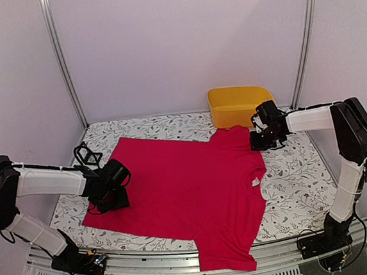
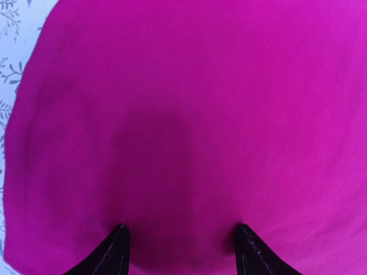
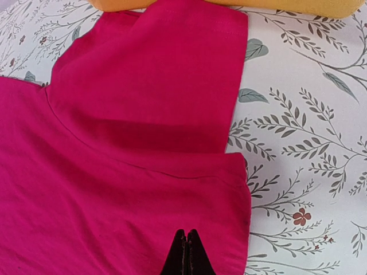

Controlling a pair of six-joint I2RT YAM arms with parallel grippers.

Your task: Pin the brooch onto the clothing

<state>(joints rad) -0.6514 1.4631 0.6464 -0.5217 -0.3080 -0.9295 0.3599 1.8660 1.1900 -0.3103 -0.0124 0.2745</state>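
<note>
The clothing, a bright red-pink T-shirt (image 1: pixel 187 182), lies flat on the floral tablecloth (image 1: pixel 296 179), with its small white neck label (image 1: pixel 255 181) at the right. My left gripper (image 1: pixel 113 198) is open just above the shirt's left edge; in the left wrist view (image 2: pixel 180 229) both black fingertips (image 2: pixel 114 252) frame bare fabric (image 2: pixel 189 114). My right gripper (image 1: pixel 261 145) is shut beside the shirt's far right sleeve; in the right wrist view (image 3: pixel 187 234) its fingertips meet over the fabric (image 3: pixel 114 172), and nothing shows between them. The brooch is not in view.
A yellow bin (image 1: pixel 240 103) stands at the back right, touching the sleeve, and its edge shows in the right wrist view (image 3: pixel 287 6). A small black wire-like object (image 1: pixel 87 153) lies at the back left, beside the left arm. White walls enclose the table.
</note>
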